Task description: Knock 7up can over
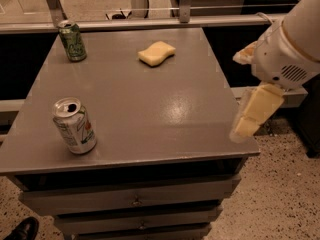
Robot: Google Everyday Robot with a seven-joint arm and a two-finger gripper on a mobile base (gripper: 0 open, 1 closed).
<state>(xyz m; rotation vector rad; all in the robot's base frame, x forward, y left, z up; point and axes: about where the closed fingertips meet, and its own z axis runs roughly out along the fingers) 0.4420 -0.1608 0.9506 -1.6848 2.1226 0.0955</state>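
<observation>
The 7up can [75, 126] is white and silver with green and red markings and an opened silver top. It stands upright near the front left corner of the grey table [150, 99]. My gripper [245, 84] hangs at the table's right edge, far to the right of the can. Its cream fingers [252, 111] are spread apart with nothing between them. One finger points down past the table's front right corner.
A darker all-green can [73, 40] stands upright at the back left corner. A yellow sponge [157, 52] lies at the back middle. Drawers [135, 200] sit under the tabletop. A rail [150, 23] runs behind the table. A shoe [22, 229] shows at the bottom left.
</observation>
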